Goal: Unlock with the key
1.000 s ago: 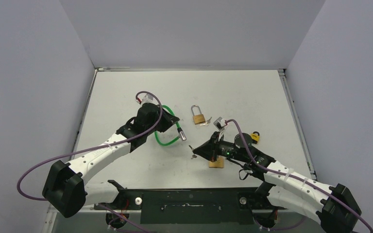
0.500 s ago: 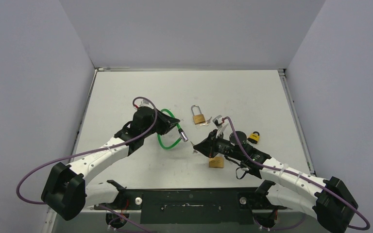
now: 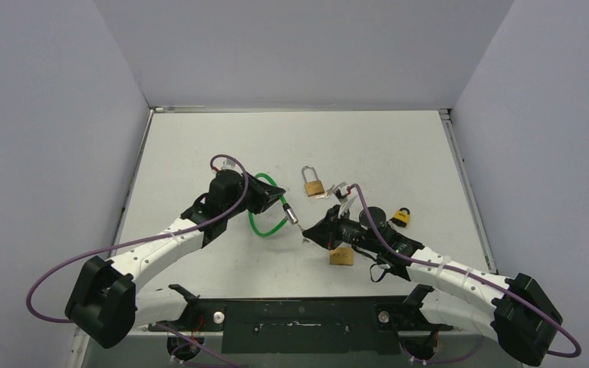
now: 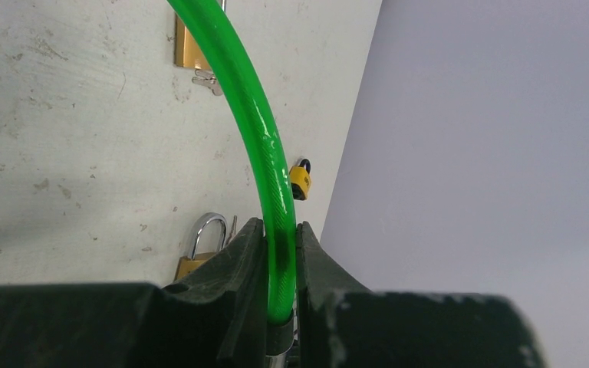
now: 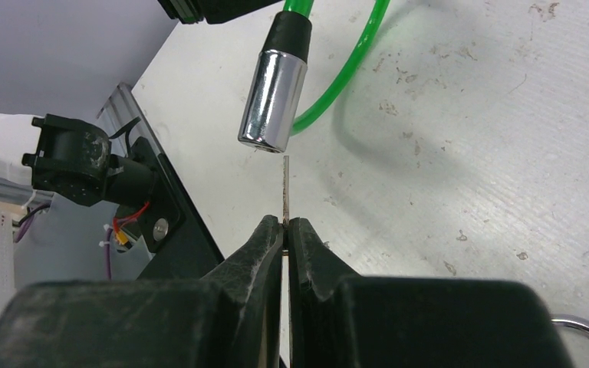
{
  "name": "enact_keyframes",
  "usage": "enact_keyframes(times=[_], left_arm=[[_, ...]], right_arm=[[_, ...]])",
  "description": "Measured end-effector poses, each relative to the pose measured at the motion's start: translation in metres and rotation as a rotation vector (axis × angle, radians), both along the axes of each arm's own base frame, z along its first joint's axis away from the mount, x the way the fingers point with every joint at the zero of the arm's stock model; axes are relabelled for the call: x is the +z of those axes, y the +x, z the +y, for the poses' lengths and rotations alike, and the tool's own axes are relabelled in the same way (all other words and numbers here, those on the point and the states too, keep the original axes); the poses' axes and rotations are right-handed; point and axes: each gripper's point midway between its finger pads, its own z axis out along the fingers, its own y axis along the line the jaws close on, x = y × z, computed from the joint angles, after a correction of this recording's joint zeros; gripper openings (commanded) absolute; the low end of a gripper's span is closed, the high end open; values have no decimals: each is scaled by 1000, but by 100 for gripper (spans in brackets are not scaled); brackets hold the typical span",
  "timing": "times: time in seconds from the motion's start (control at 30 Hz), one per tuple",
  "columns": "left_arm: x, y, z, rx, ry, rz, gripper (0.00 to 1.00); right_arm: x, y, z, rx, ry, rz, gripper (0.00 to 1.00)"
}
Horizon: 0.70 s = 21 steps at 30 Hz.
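Observation:
A green cable lock (image 3: 261, 225) with a chrome cylinder end (image 3: 291, 214) hangs above the table. My left gripper (image 4: 281, 230) is shut on the green cable (image 4: 264, 146) just behind the cylinder. In the right wrist view the cylinder (image 5: 274, 100) points its open end down toward me. My right gripper (image 5: 286, 224) is shut on a thin key (image 5: 285, 188), seen edge-on. The blade's tip sits just below the cylinder's mouth and slightly right of it, with a small gap between them. From above, the right gripper (image 3: 312, 232) faces the cylinder from the right.
A brass padlock (image 3: 313, 184) with loose keys (image 3: 324, 195) lies behind the grippers. Another brass padlock (image 3: 341, 257) lies under the right arm. A small yellow padlock (image 3: 403, 217) sits to the right. The arm mount plate (image 5: 176, 230) is at the near edge.
The left gripper has turned. The right gripper has moved the key slightly down, narrowing the gap to the cylinder.

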Motion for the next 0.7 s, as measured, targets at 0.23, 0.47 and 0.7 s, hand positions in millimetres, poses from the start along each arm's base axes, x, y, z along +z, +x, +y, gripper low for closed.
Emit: enact_keyframes(times=[0.23, 0.47, 0.7], left_arm=[[-1, -1, -1, -4, -9, -3, 0], [-1, -1, -1, -1, -27, -6, 0], [-1, -1, -2, -1, -40, -7, 0]], right_arm=[[5, -2, 3, 12, 25, 2, 0], [6, -2, 4, 13, 28, 4, 0], [7, -3, 5, 17, 36, 10, 0]])
